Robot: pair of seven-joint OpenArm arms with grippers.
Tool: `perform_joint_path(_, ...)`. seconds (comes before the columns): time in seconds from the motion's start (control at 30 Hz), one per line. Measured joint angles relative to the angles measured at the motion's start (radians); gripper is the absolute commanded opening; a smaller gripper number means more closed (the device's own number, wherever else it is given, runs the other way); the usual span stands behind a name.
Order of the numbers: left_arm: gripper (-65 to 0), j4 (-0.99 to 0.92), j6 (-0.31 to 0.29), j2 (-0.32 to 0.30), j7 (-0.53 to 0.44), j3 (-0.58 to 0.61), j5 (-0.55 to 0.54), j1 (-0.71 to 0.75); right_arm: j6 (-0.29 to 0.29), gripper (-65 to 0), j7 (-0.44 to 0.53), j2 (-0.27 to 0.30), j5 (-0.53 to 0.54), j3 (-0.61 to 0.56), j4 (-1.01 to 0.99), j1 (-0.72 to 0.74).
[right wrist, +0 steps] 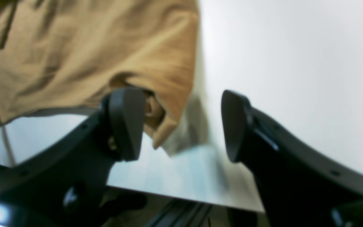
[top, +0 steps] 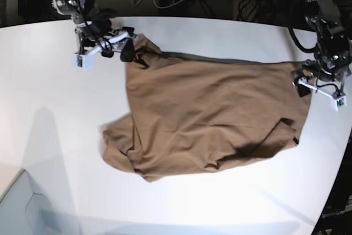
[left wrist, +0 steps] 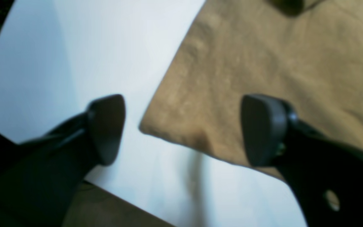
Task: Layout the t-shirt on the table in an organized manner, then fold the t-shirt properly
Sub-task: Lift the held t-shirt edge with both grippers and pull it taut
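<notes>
While both tools gape empty, left tool [left wrist: 183, 129] and right tool [right wrist: 183, 124] should pinch t-shirt [top: 209, 119] corners low, then spread evenly across worktop [top: 49, 92].

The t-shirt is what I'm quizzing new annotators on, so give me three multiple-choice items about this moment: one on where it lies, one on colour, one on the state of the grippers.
1. Where is the t-shirt?
A. Spread out rumpled on the table
B. Hanging off the table's edge
C. Neatly folded into a small square

2. What colour is it?
A. Blue
B. Tan-brown
C. White

3. How do the left gripper and right gripper stand?
A. Both shut on cloth
B. Only the left is open
C. Both open, each at a corner of the shirt

Answers:
1 A: the base view shows it wrinkled, with bunched folds.
2 B: all views show it tan-brown.
3 C: each wrist view shows parted fingers, nothing clamped.
</notes>
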Motion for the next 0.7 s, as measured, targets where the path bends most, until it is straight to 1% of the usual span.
perform_joint_path(0.13,-7.7,-0.002,0.0,-0.002,-0.009,-0.003,0.0,0.011,0.0,-25.9,0.003,0.008,0.001,0.0,-0.005,-0.013)
perform_joint_path(0.23,-8.4,-0.011,-0.002,0.008,-0.008,-0.04,-0.005,0.048,0.0,-25.9,-0.003,0.01,-0.001,0.021,-0.016,-0.026)
perform_joint_path(0.3,-8.5,-0.066,-0.002,0.004,-0.01,-0.065,0.008,0.052,0.0,-25.9,0.0,0.015,-0.003,0.024,-0.016,-0.029)
perform_joint_path(0.33,-8.9,-0.096,-0.006,0.004,-0.032,-0.074,0.01,0.052,0.0,-25.9,0.0,0.017,-0.003,0.024,-0.016,-0.029)
perform_joint_path(0.37,-9.7,-0.125,-0.031,0.003,-0.059,-0.076,0.006,0.053,0.0,-25.9,0.0,0.021,-0.003,0.022,-0.016,-0.029)
perform_joint_path(0.43,-11.5,-0.169,-0.112,0.003,-0.098,-0.08,-0.003,0.052,0.0,-25.9,0.005,0.022,-0.003,0.023,-0.016,-0.027)
perform_joint_path(0.5,-12.3,-0.205,-0.166,0.003,-0.116,-0.1,0.003,0.051,0.0,-25.9,0.0,0.022,-0.003,0.022,-0.016,-0.029)
perform_joint_path(0.57,-12.3,-0.223,-0.189,0.002,-0.132,-0.105,0.002,0.049,0.0,-25.9,-0.002,0.023,-0.003,0.023,-0.016,-0.027)
perform_joint_path(0.7,-12.4,-0.246,-0.196,0.002,-0.156,-0.105,-0.002,0.039,0.0,-25.9,0.0,0.022,-0.003,0.021,-0.016,-0.027)
